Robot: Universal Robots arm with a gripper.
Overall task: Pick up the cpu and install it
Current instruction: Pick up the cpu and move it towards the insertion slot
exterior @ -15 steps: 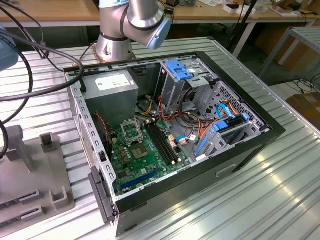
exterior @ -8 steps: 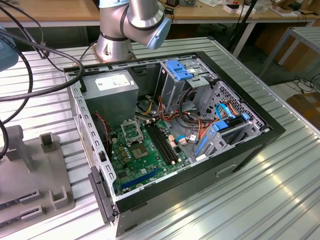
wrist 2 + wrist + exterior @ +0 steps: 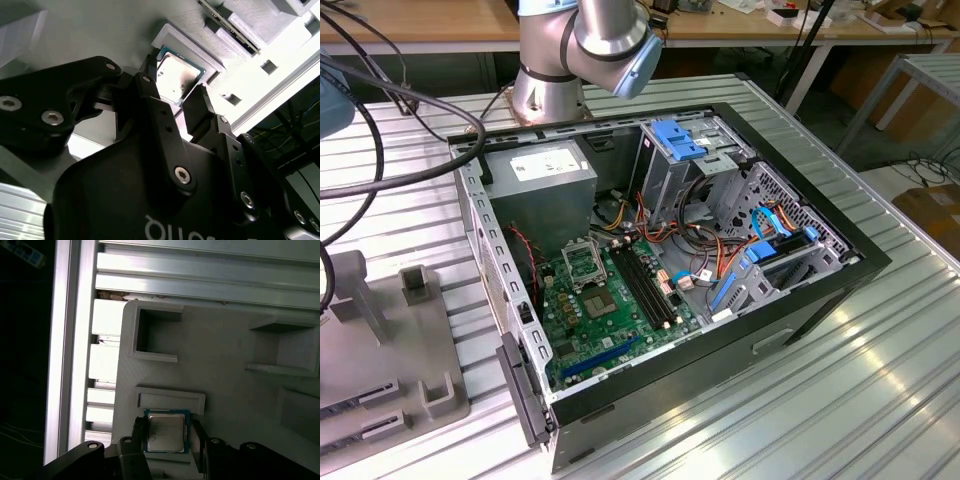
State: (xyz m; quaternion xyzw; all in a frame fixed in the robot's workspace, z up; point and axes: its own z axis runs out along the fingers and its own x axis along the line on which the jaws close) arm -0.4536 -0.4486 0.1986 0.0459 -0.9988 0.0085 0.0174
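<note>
Grey plastic tray [image 3: 225,365] carries the cpu [image 3: 165,433]; chip lies flat in a shallow nest of the tray, silver top up, w/ a raised lip of the tray just beside one edge; second wrist view agrees, cpu [image 3: 177,75] sitting square in its nest on the tray [image 3: 100,30]. Black jaws stand apart, one on each side of the cpu, hanging just over the tray; chip shows between them in both wrist views; can't tell if either jaw touches its edge; cpu rests on the tray, not lifted. Other nests of the tray, near the cpu's, are box-shaped w/ low walls.

Exterior view: tray [image 3: 380,380] sits on a ribbed metal counter [image 3: 880,400]; open PC case [image 3: 820,290] lies on its side just beside the tray, to the exterior view's right of it; green board [image 3: 620,310] lies inside the case w/ a silver socket [image 3: 582,263] on it, well apart from the tray; arm base [image 3: 550,85] stands at the case's far end, also well apart from the tray.
</note>
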